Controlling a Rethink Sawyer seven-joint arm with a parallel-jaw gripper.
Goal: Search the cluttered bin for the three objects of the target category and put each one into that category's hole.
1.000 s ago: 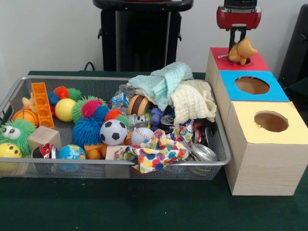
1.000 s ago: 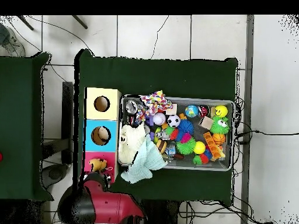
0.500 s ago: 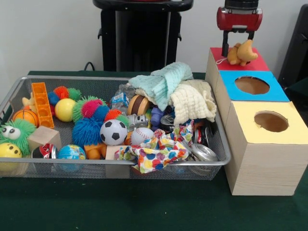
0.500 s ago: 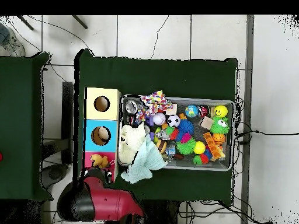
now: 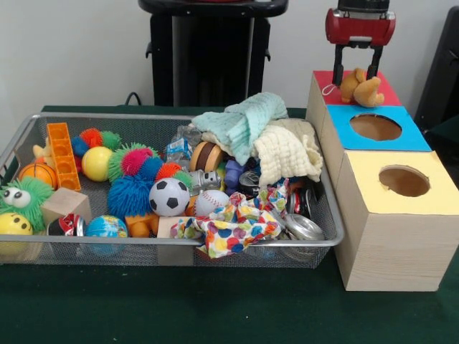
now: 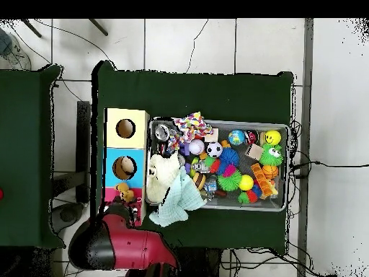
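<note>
The orange plush toy with pointed ears (image 5: 361,87) lies on top of the red-topped box (image 5: 391,94), at the far end of the row of boxes. The red box's hole is hidden under it. My gripper (image 5: 355,68) is open just above the toy, with one finger on each side, and holds nothing. In the overhead view the toy (image 6: 124,192) lies on the red box (image 6: 111,198) beside my gripper (image 6: 132,211). The wire mesh bin (image 5: 107,116) is full of clutter. A pale tan toy (image 5: 41,152) shows at its left end behind an orange block.
The blue-topped box (image 5: 412,140) and the yellow-topped box (image 5: 430,201) stand in line with the red one. A tan thing shows inside the blue box's hole (image 6: 125,167). The bin holds mint and cream cloths (image 5: 247,122), spiky balls (image 5: 133,193), a soccer ball (image 5: 169,197) and a green fuzzy ball (image 5: 21,199).
My gripper was shut on the orange plush toy over the red box. It has opened, let the toy go, and risen a little. The toy now rests on the box top.
</note>
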